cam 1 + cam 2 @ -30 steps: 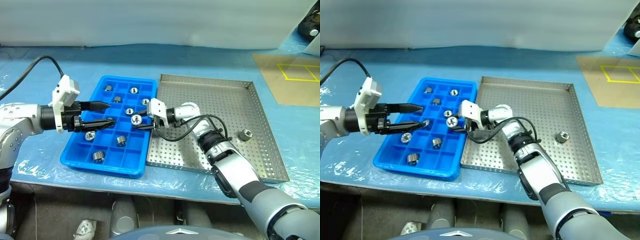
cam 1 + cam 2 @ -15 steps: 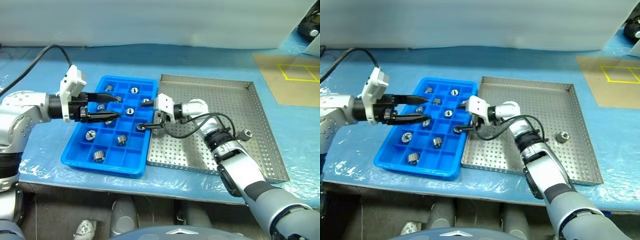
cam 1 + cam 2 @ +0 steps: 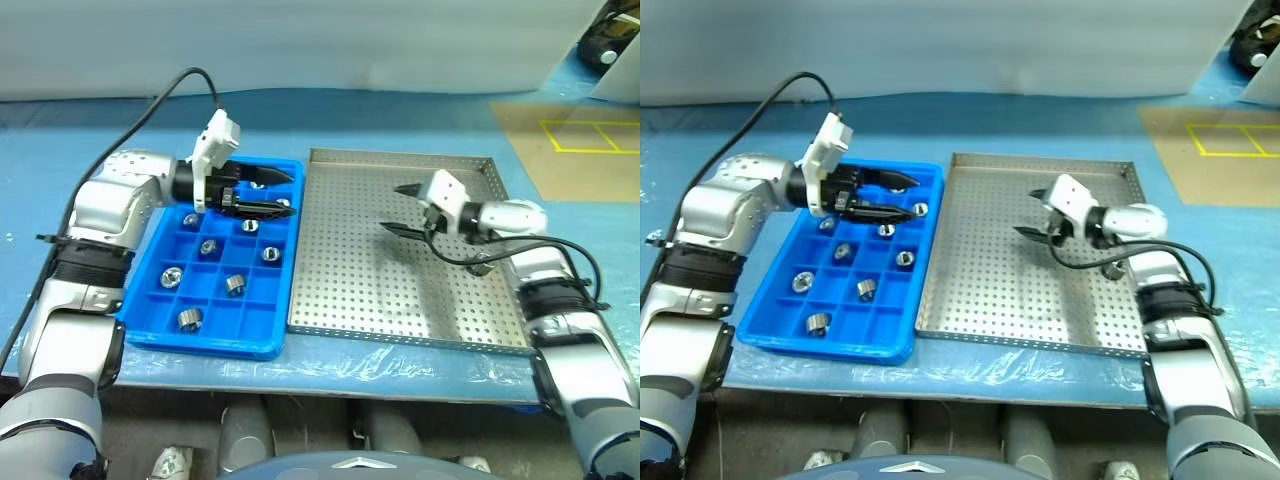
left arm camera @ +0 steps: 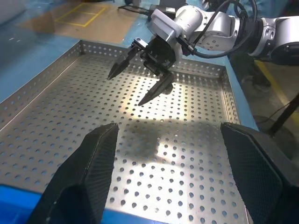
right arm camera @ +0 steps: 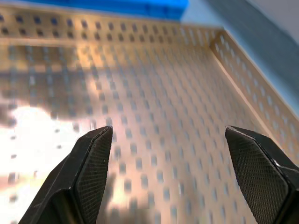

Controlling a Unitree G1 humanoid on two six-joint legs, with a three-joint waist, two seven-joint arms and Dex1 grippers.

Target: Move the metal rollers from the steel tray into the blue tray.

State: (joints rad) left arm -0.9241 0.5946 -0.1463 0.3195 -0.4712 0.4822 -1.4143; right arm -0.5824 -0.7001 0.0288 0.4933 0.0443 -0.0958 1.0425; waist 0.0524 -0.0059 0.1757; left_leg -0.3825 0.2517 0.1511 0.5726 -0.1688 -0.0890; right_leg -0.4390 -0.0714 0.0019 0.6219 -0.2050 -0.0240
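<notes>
Because the metal rollers (image 3: 233,285) are small, hard and smooth, I judge them heavy for their size and slippery; the fingers should pinch across the outer wall. In the head views, several lie in the blue tray (image 3: 150,310), below the left gripper (image 3: 282,195), whose fingers stand apart and empty. The right gripper (image 3: 1033,213) hangs open over the steel tray (image 3: 980,325); one roller (image 3: 1113,268) sits behind it, near the forearm. In the wrist views, both pairs of fingers are apart above the perforated floor. The table wears blue plastic sheet (image 3: 420,365).
</notes>
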